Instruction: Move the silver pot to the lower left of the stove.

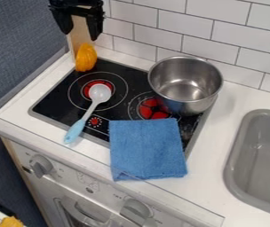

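I had the gripper [80, 35] upper left, fingers apart; the silver pot [184, 104] overlapped the right edge of the stove [55, 101], with space between it and the spoon [99, 93].

You have a folded blue cloth [147, 148] lying with its lower end over the white counter [205, 177]. Just left of it in your view is a spoon [90, 111], white bowl toward the back, light blue handle toward the front. Farther back you can see what looks like a yellow-orange bell pepper [85, 57]. At your view's right is the gray sink [238, 155].
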Available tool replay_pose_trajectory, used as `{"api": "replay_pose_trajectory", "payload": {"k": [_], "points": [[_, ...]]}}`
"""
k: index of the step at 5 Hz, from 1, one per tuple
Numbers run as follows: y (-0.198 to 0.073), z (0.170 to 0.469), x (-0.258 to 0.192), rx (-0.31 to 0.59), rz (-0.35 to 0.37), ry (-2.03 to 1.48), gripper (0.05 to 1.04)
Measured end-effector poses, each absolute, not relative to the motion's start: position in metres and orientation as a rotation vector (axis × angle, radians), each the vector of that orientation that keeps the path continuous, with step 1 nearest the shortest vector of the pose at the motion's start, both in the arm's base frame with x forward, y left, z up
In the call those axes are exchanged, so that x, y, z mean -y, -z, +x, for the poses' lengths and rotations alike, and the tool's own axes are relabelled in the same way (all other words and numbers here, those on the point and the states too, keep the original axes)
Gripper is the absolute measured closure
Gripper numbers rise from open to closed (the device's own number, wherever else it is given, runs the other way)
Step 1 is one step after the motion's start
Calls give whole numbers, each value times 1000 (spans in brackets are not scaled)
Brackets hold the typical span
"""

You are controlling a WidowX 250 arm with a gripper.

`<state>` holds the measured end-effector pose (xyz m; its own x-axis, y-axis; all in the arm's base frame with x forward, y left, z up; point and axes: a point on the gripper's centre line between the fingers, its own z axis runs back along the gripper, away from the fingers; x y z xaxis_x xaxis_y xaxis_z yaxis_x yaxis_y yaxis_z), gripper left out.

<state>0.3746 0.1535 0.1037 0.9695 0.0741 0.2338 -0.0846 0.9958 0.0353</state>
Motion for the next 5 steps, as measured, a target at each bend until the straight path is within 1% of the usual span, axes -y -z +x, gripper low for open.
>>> {"api": "replay_pose_trajectory", "payload": {"k": [1, 2, 3, 4, 5], "points": [[-89, 372, -151, 196, 29, -82, 83], [-73, 367, -122, 154, -16, -37, 83], [-84, 371, -79, 166, -64, 41, 83], [-82, 370, -48, 150, -118, 82, 83], [-62, 371, -28, 91, -120, 122, 83]]}}
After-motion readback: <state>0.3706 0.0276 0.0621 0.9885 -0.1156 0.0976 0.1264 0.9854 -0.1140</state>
